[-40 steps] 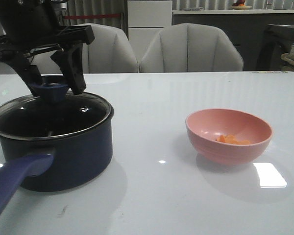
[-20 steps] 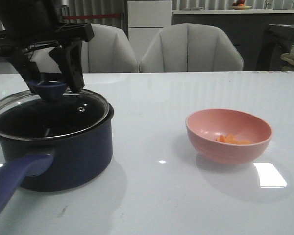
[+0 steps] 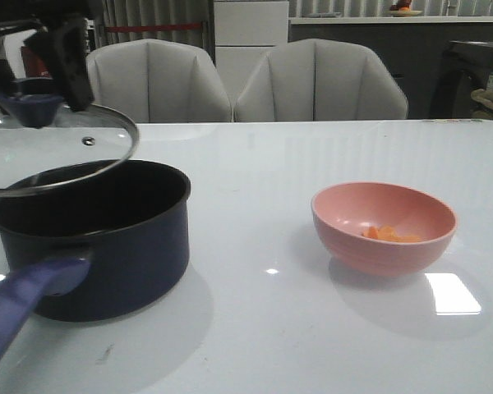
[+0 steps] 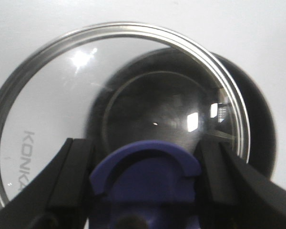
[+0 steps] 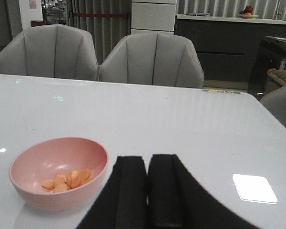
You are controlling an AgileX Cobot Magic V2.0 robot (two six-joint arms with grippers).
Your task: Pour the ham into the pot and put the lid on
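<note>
At upper left of the front view the left claw (image 3: 41,70) is clamped on the lid (image 3: 57,152) by its knob, tilted above the pot (image 3: 99,238), so carry it clear and level, ham (image 3: 390,234) waiting in the pink bowl (image 3: 384,226) at right, right claw (image 5: 148,191) pressed closed, empty.

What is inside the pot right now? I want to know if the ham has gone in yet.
The pot shows only a bare black inside; the ham lies in the pink bowl. The lid, held up by the left hand, covers part of the pot's inside.
</note>
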